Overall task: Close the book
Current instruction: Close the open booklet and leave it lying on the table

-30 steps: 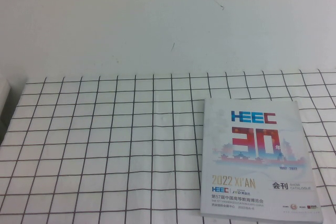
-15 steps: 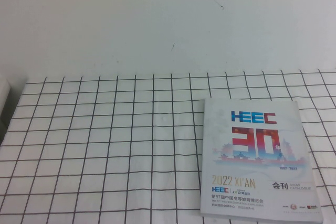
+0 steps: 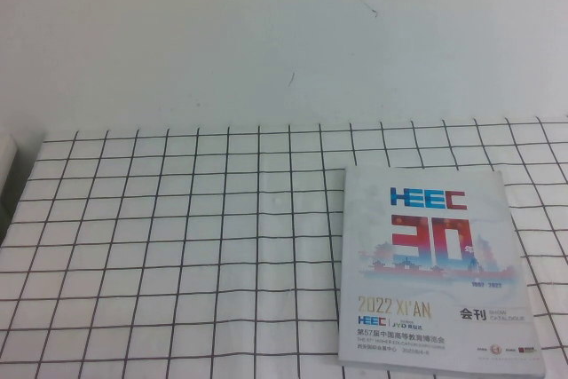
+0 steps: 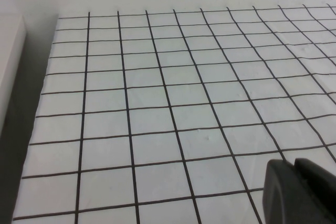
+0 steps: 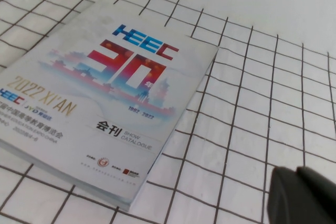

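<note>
The book (image 3: 432, 264) lies flat and closed on the checked cloth at the front right, its pale cover with "HEEC 30" facing up; the right wrist view shows the book (image 5: 100, 93) too. Neither arm appears in the high view. My left gripper (image 4: 294, 163) hovers over bare checked cloth, its two dark fingers pressed together, holding nothing. My right gripper (image 5: 296, 170) is off to the side of the book, apart from it, fingers together and empty.
The white cloth with black grid lines (image 3: 177, 246) covers the table. A white wall (image 3: 266, 33) rises behind it. A pale box edge (image 4: 8, 61) sits beside the cloth's left border.
</note>
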